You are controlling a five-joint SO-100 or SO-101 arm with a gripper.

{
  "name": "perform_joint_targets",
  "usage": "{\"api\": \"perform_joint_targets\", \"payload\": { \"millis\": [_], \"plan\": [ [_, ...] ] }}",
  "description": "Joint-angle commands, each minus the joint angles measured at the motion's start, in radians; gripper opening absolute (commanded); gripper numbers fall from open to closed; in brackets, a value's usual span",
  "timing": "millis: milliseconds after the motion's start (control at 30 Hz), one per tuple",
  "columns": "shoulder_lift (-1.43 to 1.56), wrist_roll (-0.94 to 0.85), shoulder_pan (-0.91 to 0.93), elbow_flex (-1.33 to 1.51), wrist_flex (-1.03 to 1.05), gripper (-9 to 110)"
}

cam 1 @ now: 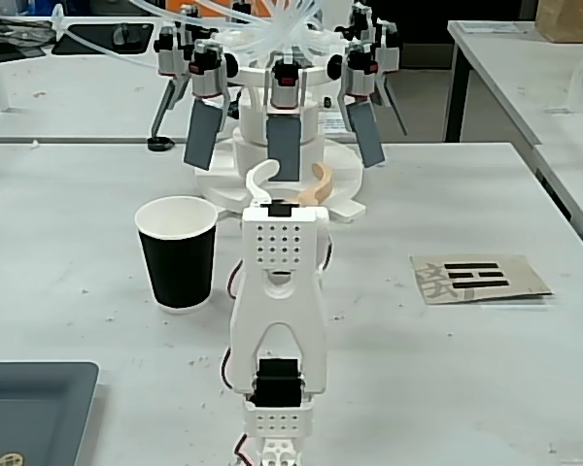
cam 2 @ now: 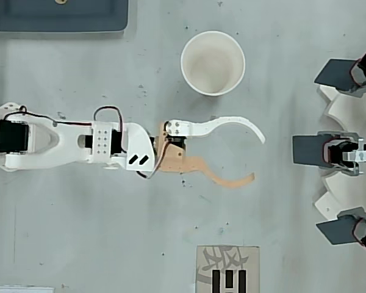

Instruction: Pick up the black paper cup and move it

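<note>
The black paper cup [cam 1: 178,252] stands upright on the white table, left of the arm in the fixed view. From overhead the black paper cup [cam 2: 212,62] shows its white inside and rolled rim. My gripper [cam 2: 258,159] is open, with a white curved finger [cam 2: 232,124] and an orange finger [cam 2: 222,178] spread apart. It sits beside the cup and apart from it, holding nothing. In the fixed view the gripper [cam 1: 290,184] reaches away from the camera toward the white machine.
A white round machine base [cam 1: 277,160] with several grey paddles [cam 2: 335,148] stands beyond the gripper. A dark grey tray [cam 1: 34,413] lies near the arm's base. A card with black bars [cam 1: 478,278] lies on the table's other side.
</note>
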Motion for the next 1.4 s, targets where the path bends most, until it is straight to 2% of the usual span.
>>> {"api": "perform_joint_targets", "payload": {
  "millis": [0, 833, 1367],
  "plan": [
    [0.086, 0.006, 0.012, 0.018, -0.031, 11],
    [0.428, 0.052, 0.012, 0.388, -0.061, 14],
    [0.58, 0.071, 0.008, 0.566, -0.092, 24]
  ]
}}
